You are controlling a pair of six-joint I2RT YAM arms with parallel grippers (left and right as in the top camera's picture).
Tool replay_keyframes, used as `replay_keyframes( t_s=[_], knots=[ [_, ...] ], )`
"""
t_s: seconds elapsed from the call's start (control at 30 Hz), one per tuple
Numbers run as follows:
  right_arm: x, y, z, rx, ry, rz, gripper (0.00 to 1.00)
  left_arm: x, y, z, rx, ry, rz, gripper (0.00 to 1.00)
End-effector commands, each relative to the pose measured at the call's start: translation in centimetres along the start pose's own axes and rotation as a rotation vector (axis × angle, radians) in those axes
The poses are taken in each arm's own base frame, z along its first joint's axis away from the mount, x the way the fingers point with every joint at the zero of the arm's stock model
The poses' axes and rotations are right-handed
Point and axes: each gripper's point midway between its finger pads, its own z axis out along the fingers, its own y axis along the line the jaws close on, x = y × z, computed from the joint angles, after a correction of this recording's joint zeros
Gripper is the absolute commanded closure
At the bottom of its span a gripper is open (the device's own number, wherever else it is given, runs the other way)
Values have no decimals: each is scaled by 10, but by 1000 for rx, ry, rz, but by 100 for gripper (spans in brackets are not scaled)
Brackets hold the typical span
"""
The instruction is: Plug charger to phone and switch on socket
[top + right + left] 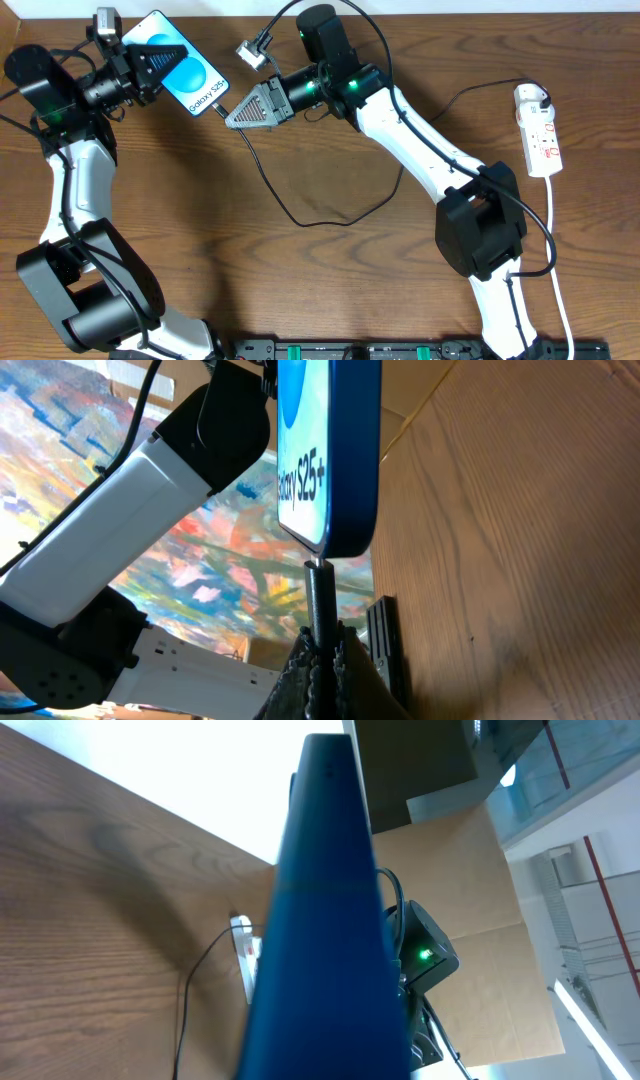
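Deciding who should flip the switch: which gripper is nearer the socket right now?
Right. The right gripper, shut on the charger at the phone, is mid-table, away from the socket at the right edge; the left gripper, holding the phone, is even farther.

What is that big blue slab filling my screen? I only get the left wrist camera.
Observer: It is a phone. The overhead view shows its lit screen reading Galaxy S25+, with the left gripper clamped on it.
Operator: Is anything going into it?
Observer: Yes. In the right wrist view, the right gripper pinches the charger plug, which meets the phone's bottom edge. I cannot tell if it is fully in.
Operator: Where is the socket?
Observer: Overhead, the white power strip lies at the far right of the table, apart from both grippers.
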Motion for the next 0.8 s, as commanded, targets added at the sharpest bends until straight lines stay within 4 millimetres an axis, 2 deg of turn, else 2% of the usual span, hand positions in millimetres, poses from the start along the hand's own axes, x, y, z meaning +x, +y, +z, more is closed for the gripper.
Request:
replay_keyframes(
  t_s=[0.0, 0.77],
  knots=[
    [-4, 25, 1, -9, -3, -69, 99, 6, -9, 2, 14, 35, 48, 93],
    [-4, 25, 0, -9, -5, -69, 99, 6, -9, 2, 15, 34, 72, 93]
  ],
)
